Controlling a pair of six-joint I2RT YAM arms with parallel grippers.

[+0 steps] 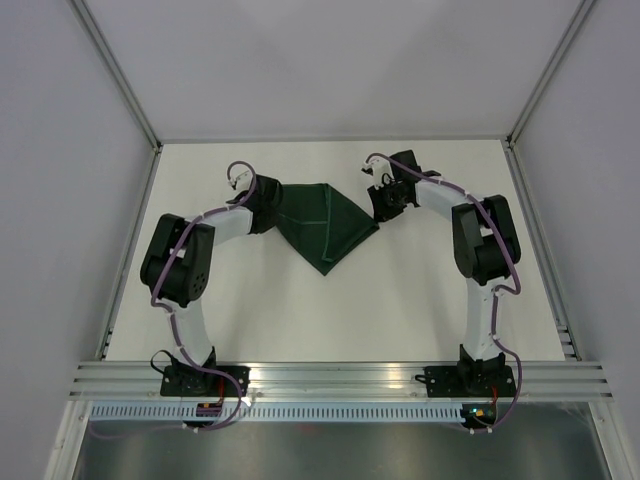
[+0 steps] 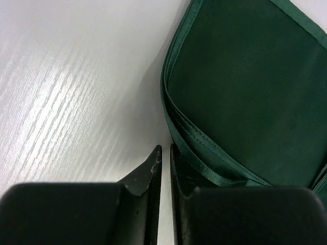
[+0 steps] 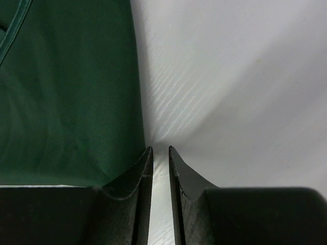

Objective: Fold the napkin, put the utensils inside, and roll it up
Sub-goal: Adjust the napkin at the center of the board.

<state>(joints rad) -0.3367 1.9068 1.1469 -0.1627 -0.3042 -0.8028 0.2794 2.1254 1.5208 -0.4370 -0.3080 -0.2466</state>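
Napkin folded in layers.
Left gripper and right gripper at its corners, fingers nearly closed, empty; I think turning it.

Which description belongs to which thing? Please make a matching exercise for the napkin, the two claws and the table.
Things:
1. napkin
2. left claw
3. right claw
4. table

Descriptions:
A. white surface
B. beside the napkin's right corner
C. dark green, folded in layers
D. beside the napkin's left edge

Pairs: 1-C, 2-D, 3-B, 4-A.
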